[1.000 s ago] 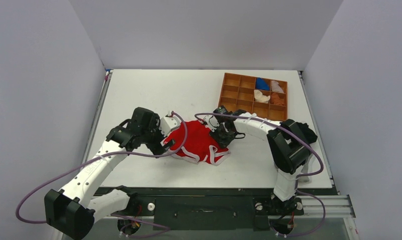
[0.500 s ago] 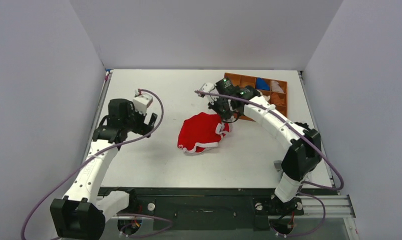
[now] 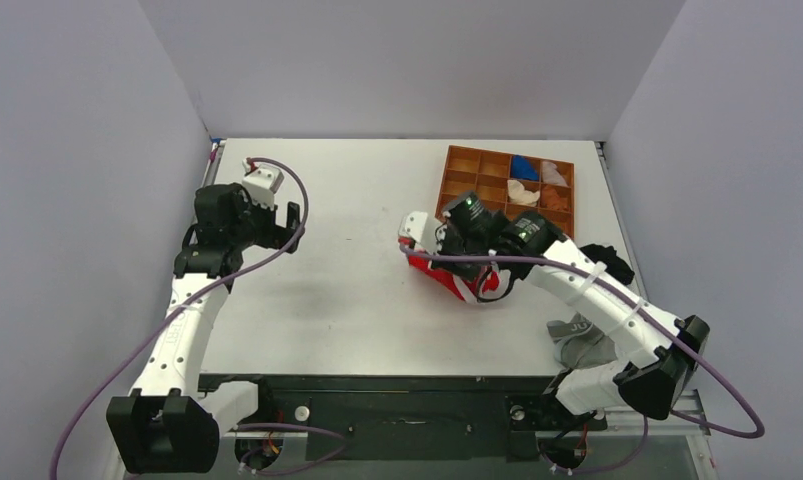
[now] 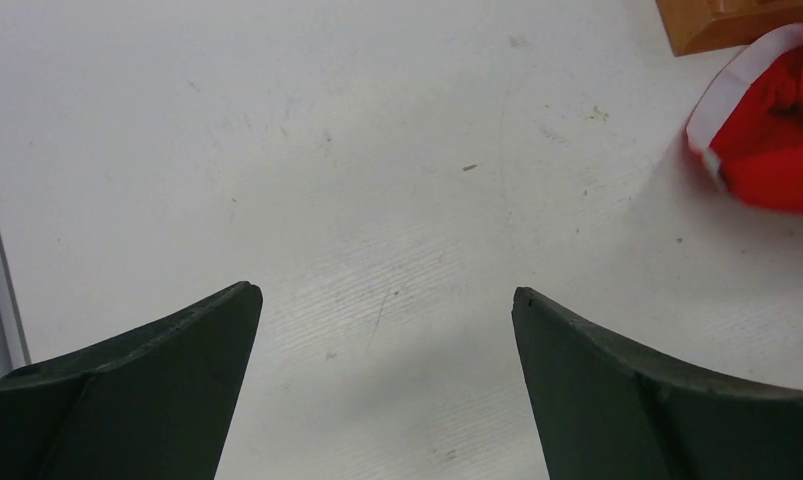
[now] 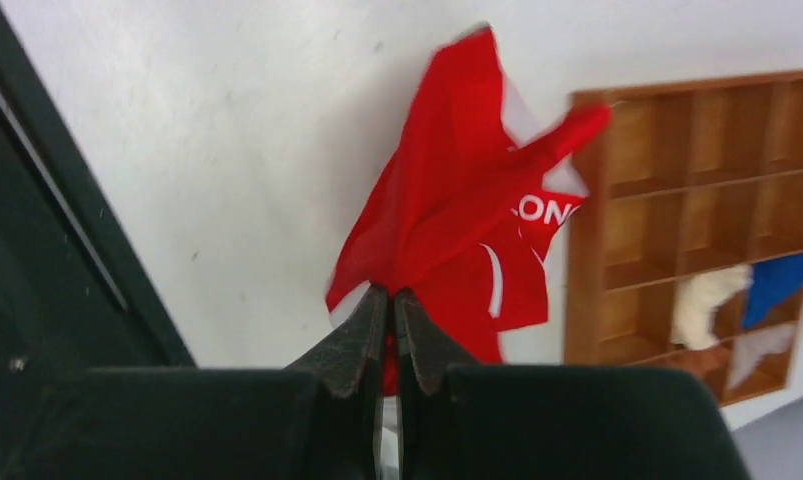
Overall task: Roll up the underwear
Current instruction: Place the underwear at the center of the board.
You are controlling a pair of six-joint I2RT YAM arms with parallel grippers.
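Note:
The red underwear with white trim hangs bunched from my right gripper, lifted off the table just in front of the wooden tray. In the right wrist view the jaws are shut on the red fabric, which dangles ahead of my right gripper, white lettering showing. My left gripper is open and empty at the table's far left. In the left wrist view my left gripper has its fingers wide apart over bare table, and the underwear shows at the upper right.
A wooden compartment tray with blue, white and orange cloth pieces stands at the back right. A black garment and a grey garment lie at the right edge, beside my right arm.
My right gripper has lifted the underwear off the table, so it now hangs bunched. My left arm has drawn back further to the far left, open.

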